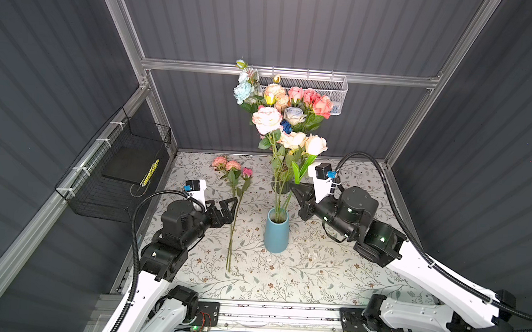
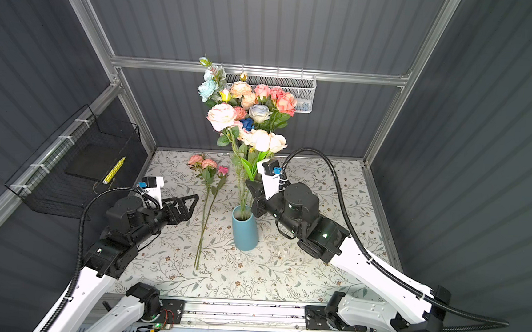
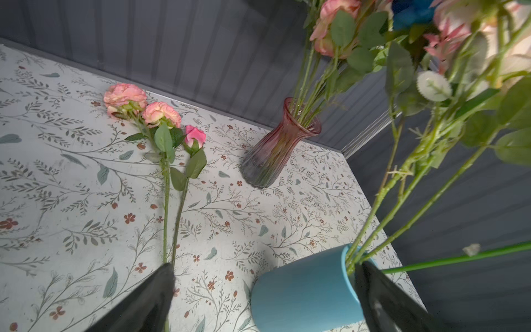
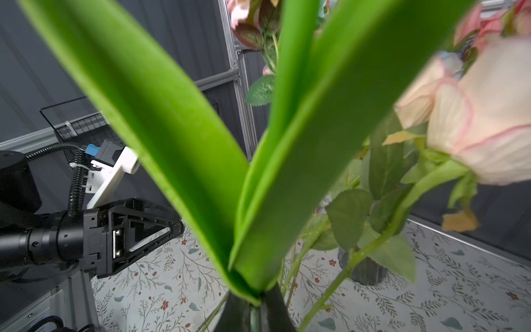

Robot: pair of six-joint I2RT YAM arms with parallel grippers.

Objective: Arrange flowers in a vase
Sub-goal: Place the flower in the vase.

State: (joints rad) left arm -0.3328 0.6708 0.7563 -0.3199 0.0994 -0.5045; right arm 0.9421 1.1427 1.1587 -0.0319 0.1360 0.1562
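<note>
A blue vase stands mid-table with several flowers in it, among them a pale pink peony. My right gripper is shut on the green stem of a cream flower with broad green leaves, just above the vase's mouth. My left gripper stands open left of the vase, over the stems of pink flowers lying on the cloth. Nothing is between its fingers.
A purplish glass vase with a full bouquet stands behind the blue one. A black wire basket hangs on the left wall and a white mesh basket on the back rail. Grey walls close three sides.
</note>
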